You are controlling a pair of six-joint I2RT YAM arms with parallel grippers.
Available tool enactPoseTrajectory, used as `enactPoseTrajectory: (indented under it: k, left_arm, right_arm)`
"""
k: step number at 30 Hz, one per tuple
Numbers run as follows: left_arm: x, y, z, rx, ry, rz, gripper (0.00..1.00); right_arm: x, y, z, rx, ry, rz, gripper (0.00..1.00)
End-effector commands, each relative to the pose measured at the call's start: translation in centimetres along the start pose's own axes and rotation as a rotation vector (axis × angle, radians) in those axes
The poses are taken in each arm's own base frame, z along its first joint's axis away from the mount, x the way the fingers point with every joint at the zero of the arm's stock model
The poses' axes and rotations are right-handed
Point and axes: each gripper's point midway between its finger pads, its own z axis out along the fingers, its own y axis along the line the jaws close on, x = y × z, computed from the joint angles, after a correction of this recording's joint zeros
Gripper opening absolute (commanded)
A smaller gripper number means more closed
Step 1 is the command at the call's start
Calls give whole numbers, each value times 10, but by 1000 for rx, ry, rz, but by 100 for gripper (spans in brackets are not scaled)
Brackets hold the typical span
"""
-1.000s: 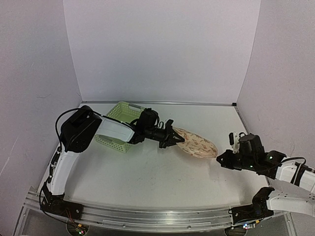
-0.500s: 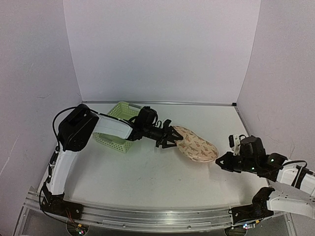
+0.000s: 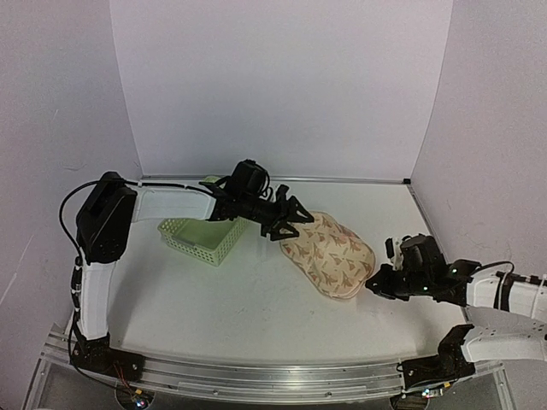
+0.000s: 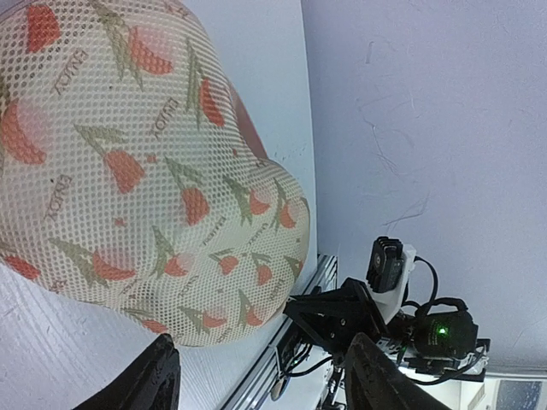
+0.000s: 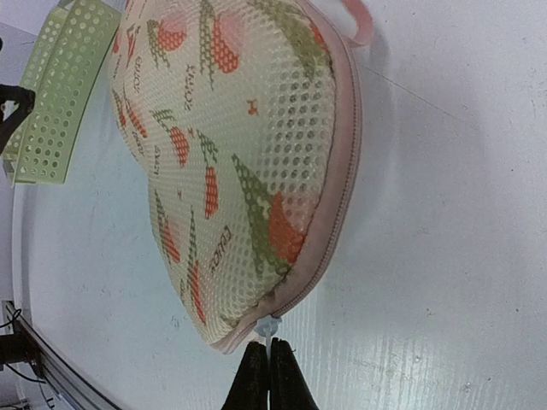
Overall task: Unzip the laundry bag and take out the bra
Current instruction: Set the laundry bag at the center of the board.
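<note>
Basically nothing unzipped yet: laundry bag [image 3: 329,254] closed, right claw [image 5: 263,360] pinching zip pull [image 5: 270,328] at 4 o'clock, left claw [image 3: 291,227] open.

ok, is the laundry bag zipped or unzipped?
Zipped, as far as visible: in the right wrist view the laundry bag seam shows no gap, and the right end effector pinches the zip pull at its end.
</note>
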Motion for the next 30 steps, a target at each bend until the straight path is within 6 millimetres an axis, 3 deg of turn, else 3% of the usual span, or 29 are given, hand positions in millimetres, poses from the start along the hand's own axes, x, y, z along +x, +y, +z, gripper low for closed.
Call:
enactPoseTrajectory:
  k: [1, 8, 17, 30]
  left_arm:
    - [8, -12, -27, -53, -44, 29, 69]
    - [27, 0, -41, -85, -43, -6, 76]
    - [37, 12, -30, -90, -17, -61, 78]
    - [40, 33, -33, -56, -70, -195, 81]
  right_arm:
    - [-43, 52, -1, -134, -100, -6, 0]
    - [-55, 90, 19, -210, -79, -24, 0]
    - [-69, 137, 46, -263, -51, -62, 0]
    - [-88, 176, 70, -301, -63, -106, 0]
